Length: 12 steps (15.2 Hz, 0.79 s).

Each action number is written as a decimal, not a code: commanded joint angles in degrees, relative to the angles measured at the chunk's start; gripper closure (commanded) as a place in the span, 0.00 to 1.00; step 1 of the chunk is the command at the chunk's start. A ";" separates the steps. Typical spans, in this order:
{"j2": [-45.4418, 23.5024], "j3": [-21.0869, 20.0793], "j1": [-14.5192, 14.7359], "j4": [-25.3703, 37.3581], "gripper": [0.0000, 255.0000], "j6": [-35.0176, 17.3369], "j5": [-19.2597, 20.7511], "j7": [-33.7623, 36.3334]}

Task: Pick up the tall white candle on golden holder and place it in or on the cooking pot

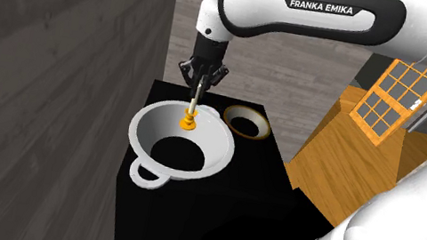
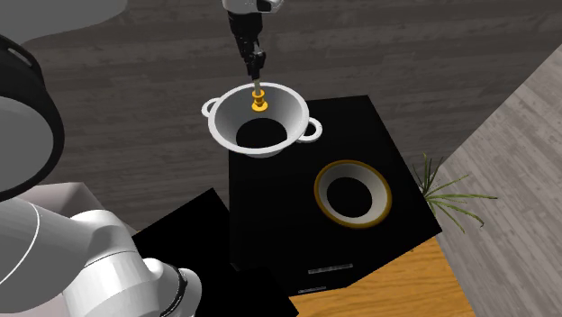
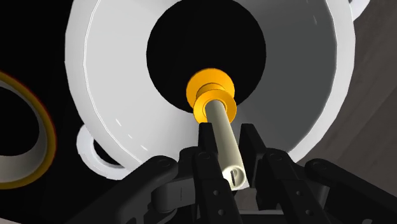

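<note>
One arm, shoulder view: the all-black two-finger hand point(image 1: 202, 75) points straight down above the pale grey-white, two-handled cooking pot point(image 1: 143, 125), which stands on the black tabletop point(image 1: 259, 208). Its fingers are closed on the upper end of the slender, cream-white candle point(image 1: 194, 102), which hangs upright. The candle's golden holder point(image 1: 188, 123) sits inside the pot's rim, over the inner wall on the side away from the camera. I cannot tell whether it touches the wall. A gold-rimmed ring-shaped dish point(image 1: 247, 121) lies on the tabletop just beside the pot, toward this view's right. Second exterior view: hand point(image 2: 258, 65), candle point(image 2: 258, 90) and golden holder point(image 2: 259, 103) line up vertically over the cooking pot point(image 2: 288, 108), which stands at the tabletop's point(image 2: 270, 212) far edge. The dish point(image 2: 326, 194) lies nearer the camera, apart from the pot. A spiky green plant point(image 2: 443, 191) stands on the floor beyond the tabletop's right side. Wrist view: the hand point(image 3: 226, 133) clamps the candle point(image 3: 222, 121) from both sides. The holder point(image 3: 212, 95) shows over the edge of the pot's point(image 3: 305, 70) dark bottom.
</note>
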<state>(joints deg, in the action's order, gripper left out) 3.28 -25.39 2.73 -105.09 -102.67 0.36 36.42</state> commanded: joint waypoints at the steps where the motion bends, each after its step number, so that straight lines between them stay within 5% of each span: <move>1: -0.14 0.02 -0.03 -1.87 1.00 -2.03 0.07 -0.01; 9: -0.15 0.02 -0.03 -1.86 1.00 -2.02 0.07 -0.01; 10: -0.15 0.02 -0.03 -1.86 0.00 -2.02 0.07 -0.01; 12: -0.15 0.02 -0.03 -1.86 0.00 -2.02 0.07 -0.01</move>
<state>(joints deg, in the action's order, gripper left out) 3.14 -25.37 2.70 -106.95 -104.69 0.43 36.41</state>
